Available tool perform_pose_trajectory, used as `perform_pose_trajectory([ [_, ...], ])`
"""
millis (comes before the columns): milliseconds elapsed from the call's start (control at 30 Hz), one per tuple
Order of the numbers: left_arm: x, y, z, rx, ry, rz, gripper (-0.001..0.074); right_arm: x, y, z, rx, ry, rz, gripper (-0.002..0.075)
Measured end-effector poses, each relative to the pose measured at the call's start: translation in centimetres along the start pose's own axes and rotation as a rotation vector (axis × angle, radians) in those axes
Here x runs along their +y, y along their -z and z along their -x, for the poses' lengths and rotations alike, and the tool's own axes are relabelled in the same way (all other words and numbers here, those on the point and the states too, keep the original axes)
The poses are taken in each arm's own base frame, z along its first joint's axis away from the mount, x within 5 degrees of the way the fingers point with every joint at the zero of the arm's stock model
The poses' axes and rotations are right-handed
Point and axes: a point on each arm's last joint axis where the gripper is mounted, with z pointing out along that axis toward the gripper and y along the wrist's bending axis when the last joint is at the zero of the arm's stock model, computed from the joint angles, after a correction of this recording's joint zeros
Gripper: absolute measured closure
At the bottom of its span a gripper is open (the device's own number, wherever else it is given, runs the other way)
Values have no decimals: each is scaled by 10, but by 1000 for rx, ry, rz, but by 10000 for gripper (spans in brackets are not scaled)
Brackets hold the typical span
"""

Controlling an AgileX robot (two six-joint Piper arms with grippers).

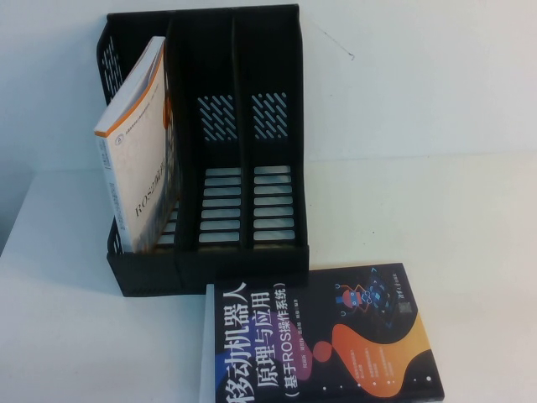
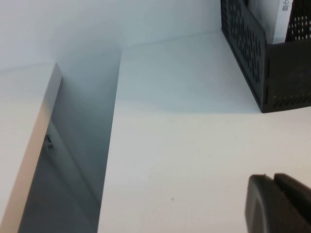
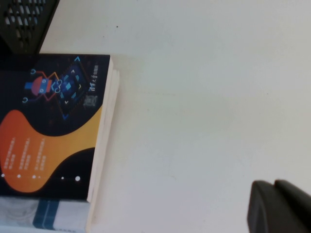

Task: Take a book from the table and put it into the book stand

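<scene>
The white-grey ROS book with orange stripes stands tilted in the leftmost slot of the black book stand; its top leans left. In the left wrist view the stand's perforated side shows with a strip of the book behind it. My left gripper is shut and empty over the bare white table, left of the stand. My right gripper is shut and empty over the table, right of the black book. Neither gripper shows in the high view.
A black book with orange-blue artwork lies flat at the table's front, just before the stand; it also shows in the right wrist view. The table's left edge and a gap lie left of the left gripper.
</scene>
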Motion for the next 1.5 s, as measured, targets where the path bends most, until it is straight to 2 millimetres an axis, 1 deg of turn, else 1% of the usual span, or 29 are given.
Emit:
perform_pose_trajectory([
  [400,0,0,0,0,1,0,736,0,-1,-2,-5,2,1,727],
  [500,0,0,0,0,2,0,736,-2,-3,-13,-46,-8,7,727],
  [600,0,0,0,0,4,0,736,-5,-7,-28,-103,-91,3,727],
  [667,0,0,0,0,4,0,736,-8,-8,-40,-165,-161,8,727],
  [767,0,0,0,0,5,0,736,-13,-13,-61,-246,-202,-4,727],
  [867,0,0,0,0,5,0,736,-18,-14,-79,-328,-201,-32,727],
  [1033,0,0,0,0,5,0,737,-23,-15,-101,-449,-147,-94,727],
  [1133,0,0,0,0,5,0,737,-24,-18,-108,-453,-172,-116,727],
  [1233,0,0,0,0,5,0,737,-25,-21,-114,-395,-161,-137,727],
  [1367,0,0,0,0,6,-1,738,-25,-21,-114,-382,-72,-155,727],
  [1500,0,0,0,0,6,-1,738,-25,-21,-114,-380,-49,-160,727],
])
